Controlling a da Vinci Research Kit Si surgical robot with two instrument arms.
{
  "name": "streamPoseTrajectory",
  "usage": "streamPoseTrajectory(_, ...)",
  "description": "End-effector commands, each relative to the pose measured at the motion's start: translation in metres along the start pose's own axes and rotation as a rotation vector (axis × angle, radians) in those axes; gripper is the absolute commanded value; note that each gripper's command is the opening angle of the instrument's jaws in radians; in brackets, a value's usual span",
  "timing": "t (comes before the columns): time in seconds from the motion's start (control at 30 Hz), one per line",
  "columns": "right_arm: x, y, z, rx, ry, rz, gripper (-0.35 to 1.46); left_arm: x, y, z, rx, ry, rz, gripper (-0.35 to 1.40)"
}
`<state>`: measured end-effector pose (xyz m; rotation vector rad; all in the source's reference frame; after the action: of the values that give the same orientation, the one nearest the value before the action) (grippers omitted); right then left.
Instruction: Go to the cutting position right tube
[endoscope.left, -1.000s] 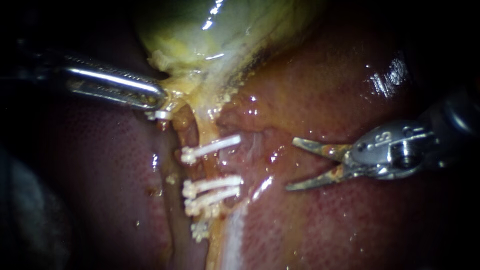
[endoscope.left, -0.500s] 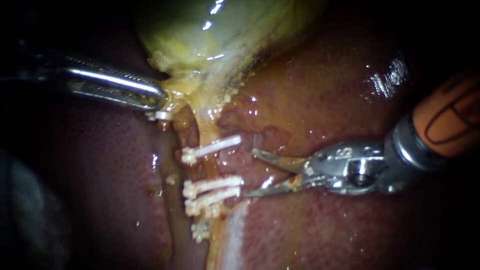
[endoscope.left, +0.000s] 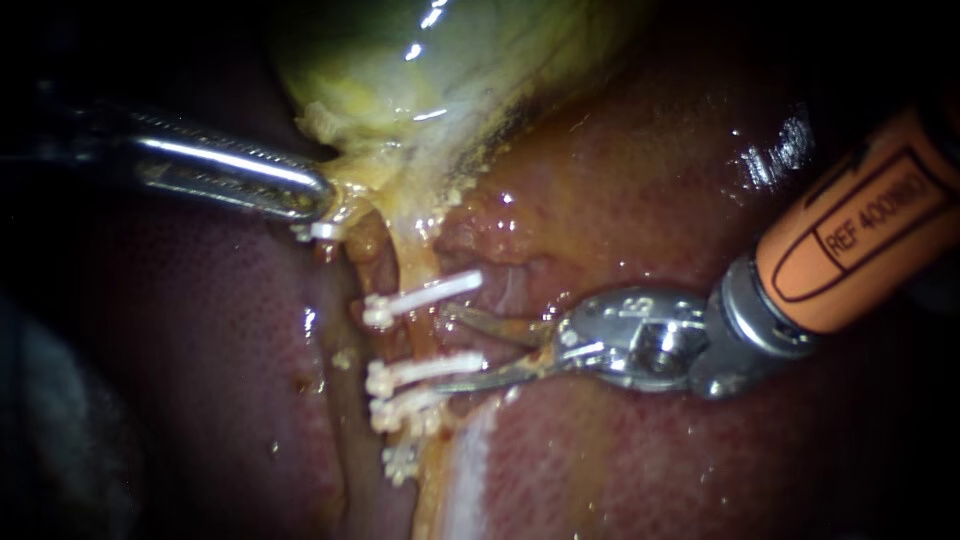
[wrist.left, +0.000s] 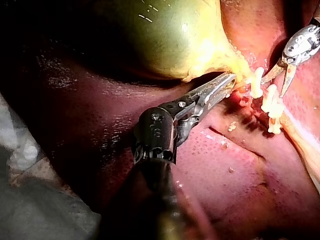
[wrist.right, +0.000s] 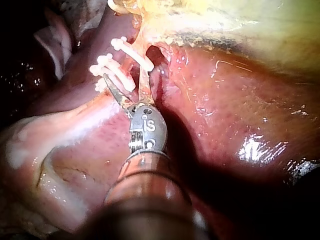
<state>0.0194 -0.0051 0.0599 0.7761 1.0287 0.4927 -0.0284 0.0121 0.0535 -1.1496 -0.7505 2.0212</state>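
There are two instruments. The left instrument (endoscope.left: 318, 200) comes in first. Its jaws are closed on the yellow bottom edge of the gallbladder (endoscope.left: 450, 60). The green and yellow gallbladder bulges just past and above those jaws. There is one gallbladder.

Just past the left instrument's tip and lower down, one thin yellow tube (endoscope.left: 415, 335) runs down from the gallbladder. Three white clips (endoscope.left: 405, 405) sit across the tube, one under the other. A small white lump (endoscope.left: 400, 462) lies under the last clip. It is too small to tell what it is.

The right instrument (endoscope.left: 445, 348) has two thin blades, and they are open with a gap between them. The tube is right at the blade tips. It cannot be told if it is already between them. The top clip (endoscope.left: 425, 293) is just above the upper blade. The middle clip (endoscope.left: 420, 370) lies right along the lower blade, so close that it cannot be told if they touch. These clips crowd the blades on both sides.

The wet red liver (endoscope.left: 650, 180) lies under and all around the right instrument. There is one liver.
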Motion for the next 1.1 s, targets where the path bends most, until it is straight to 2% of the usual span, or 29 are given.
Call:
streamPoseTrajectory(0.03,0.0001,0.0,0.0003,0.012,0.008,0.005,1.4,0.0,0.0,0.0,0.0,0.0,0.0,-0.35)
streamPoseTrajectory(0.2,0.0006,0.0001,0.0012,0.064,0.043,0.001,1.38,0.0,0.0,0.0,0.0,0.0,0.0,-0.35)
streamPoseTrajectory(0.33,0.0009,0.0001,0.0017,0.105,0.053,-0.014,1.35,0.0,0.0,0.0,0.0,0.0,0.0,-0.35)
streamPoseTrajectory(0.6,0.002,0.0003,0.0036,0.178,0.1,0.016,1.3,0.0,0.0,0.0,0.0,0.0,0.0,-0.35)
streamPoseTrajectory(0.67,0.0023,0.0004,0.0041,0.192,0.101,0.018,1.3,0.0,0.0,0.0,0.0,0.0,0.0,-0.35)
streamPoseTrajectory(1.1,0.0036,0.0017,0.0067,0.17,0.141,0.046,1.3,0.0,0.0,0.0001,0.0,0.0,0.0,-0.35)
